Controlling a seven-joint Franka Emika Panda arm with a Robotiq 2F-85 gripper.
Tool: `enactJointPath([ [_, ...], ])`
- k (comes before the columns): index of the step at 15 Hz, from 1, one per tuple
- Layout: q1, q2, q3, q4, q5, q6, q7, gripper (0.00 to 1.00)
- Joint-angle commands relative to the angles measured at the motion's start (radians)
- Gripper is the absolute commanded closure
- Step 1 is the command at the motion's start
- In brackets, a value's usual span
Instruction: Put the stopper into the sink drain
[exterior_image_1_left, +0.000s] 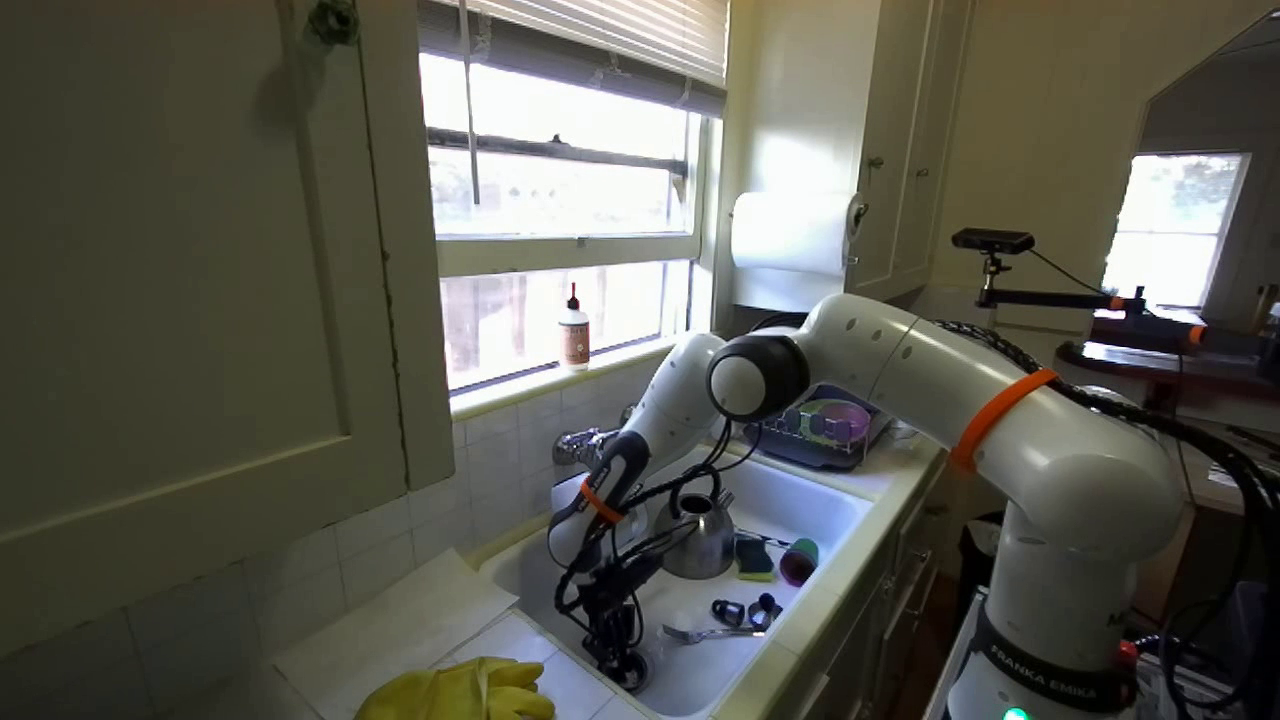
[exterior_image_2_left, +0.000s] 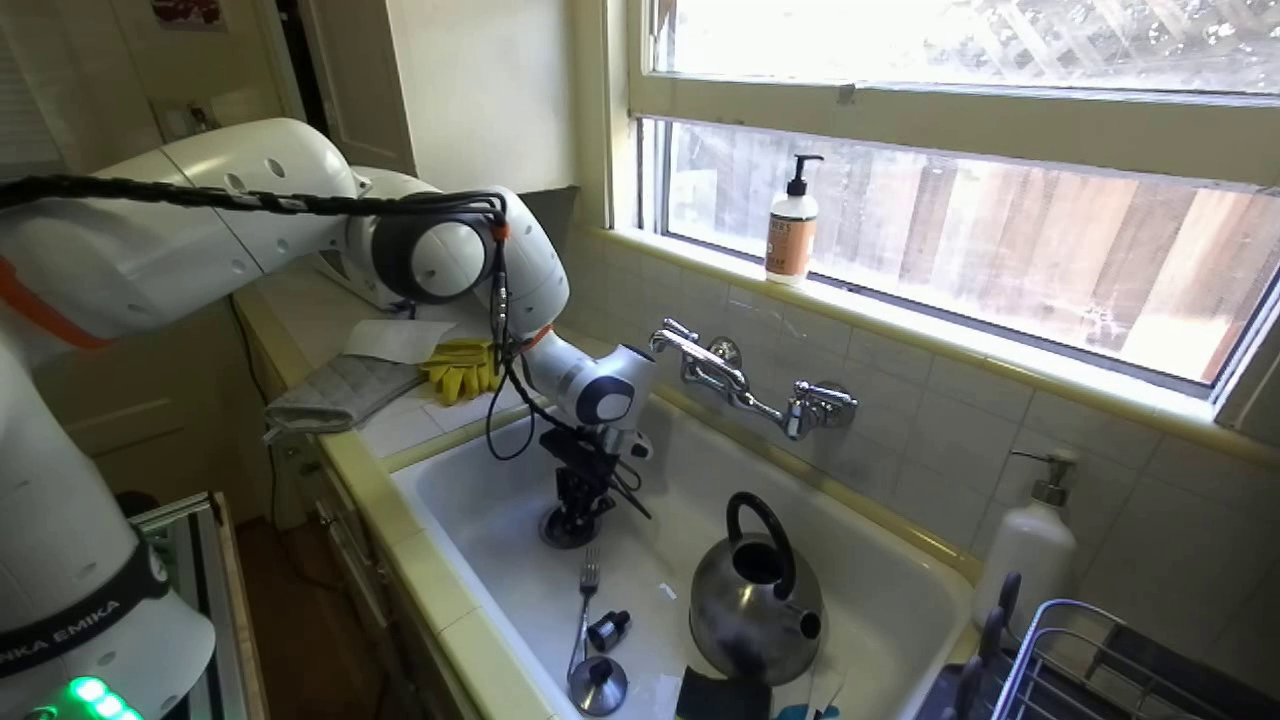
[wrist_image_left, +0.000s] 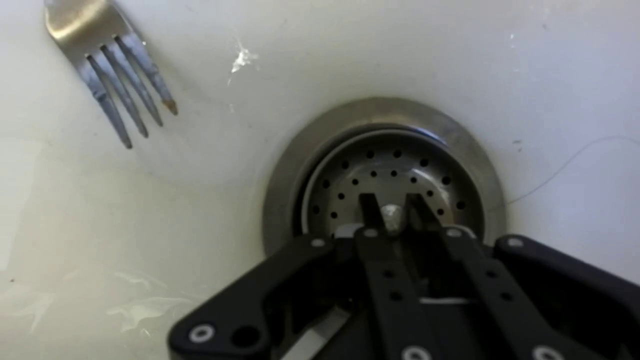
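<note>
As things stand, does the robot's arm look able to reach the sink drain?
Probably yes. In the wrist view the gripper seems to hold the stopper by its knob, over or in the sink drain; how far down, I cannot tell. The fork lies aside, not in the way.

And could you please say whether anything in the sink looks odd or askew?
Yes: in the wrist view, the stopper looks off-centre in the sink drain, with a dark gap along its left side. The fork has a brown speck on one tine tip, perhaps residue, and a hair-like strand lies right of the drain.
</note>
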Motion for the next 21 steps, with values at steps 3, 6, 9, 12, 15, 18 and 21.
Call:
enactJointPath([
  [3, 0.027, 0.021, -0.016, 0.022, -0.022, -0.005, 0.06, 0.9],
  [6, 0.033, 0.022, -0.023, 0.023, -0.024, -0.006, 0.079, 0.52],
  [9, 0.035, 0.021, -0.027, 0.021, -0.022, -0.006, 0.093, 0.27],
  [12, 0.027, 0.014, -0.02, 0.015, -0.016, -0.008, 0.089, 0.06],
  [15, 0.017, 0.002, -0.013, 0.004, -0.009, -0.001, 0.081, 0.07],
  [18, 0.017, -0.005, -0.018, -0.001, -0.012, 0.007, 0.084, 0.12],
  [21, 0.022, 0.008, -0.023, 0.003, -0.013, 0.018, 0.097, 0.57],
])
